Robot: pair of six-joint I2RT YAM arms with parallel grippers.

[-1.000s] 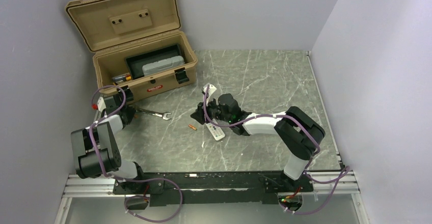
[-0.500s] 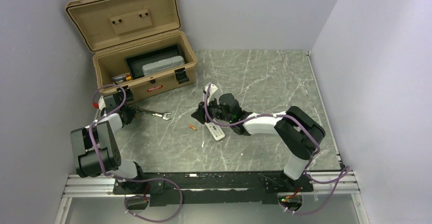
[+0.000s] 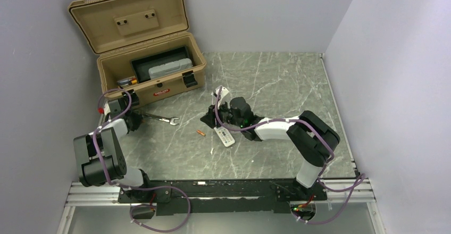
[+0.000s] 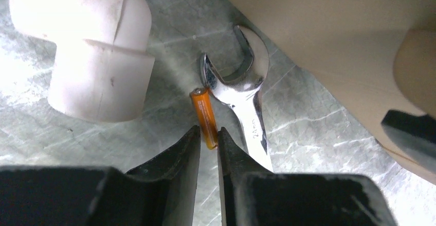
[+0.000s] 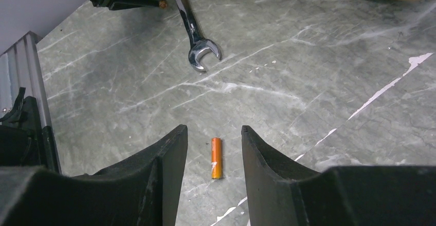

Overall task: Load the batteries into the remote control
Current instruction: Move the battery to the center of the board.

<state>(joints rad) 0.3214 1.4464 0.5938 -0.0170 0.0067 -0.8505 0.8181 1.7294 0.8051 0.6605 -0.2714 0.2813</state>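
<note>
In the left wrist view my left gripper (image 4: 208, 136) is shut on the near end of an orange battery (image 4: 204, 114). That battery lies low over the marble, right beside the wrench head (image 4: 237, 85). In the top view the left gripper (image 3: 133, 118) is at the wrench's left end. My right gripper (image 5: 213, 133) is open and empty, its jaws standing either side of a second orange battery (image 5: 216, 157) that lies on the table. This battery (image 3: 200, 133) is just left of the white remote control (image 3: 224, 136), which lies under the right gripper (image 3: 208, 119).
A silver wrench (image 3: 159, 118) lies between the arms. An open tan toolbox (image 3: 151, 66) stands at the back left, holding a grey case (image 3: 170, 69). A white rounded block (image 4: 97, 56) sits close to the left gripper. The toolbox wall (image 4: 334, 31) is just beyond the wrench.
My right gripper has edged slightly back and right above the loose battery. The left arm, remote and batteries have not visibly moved.
</note>
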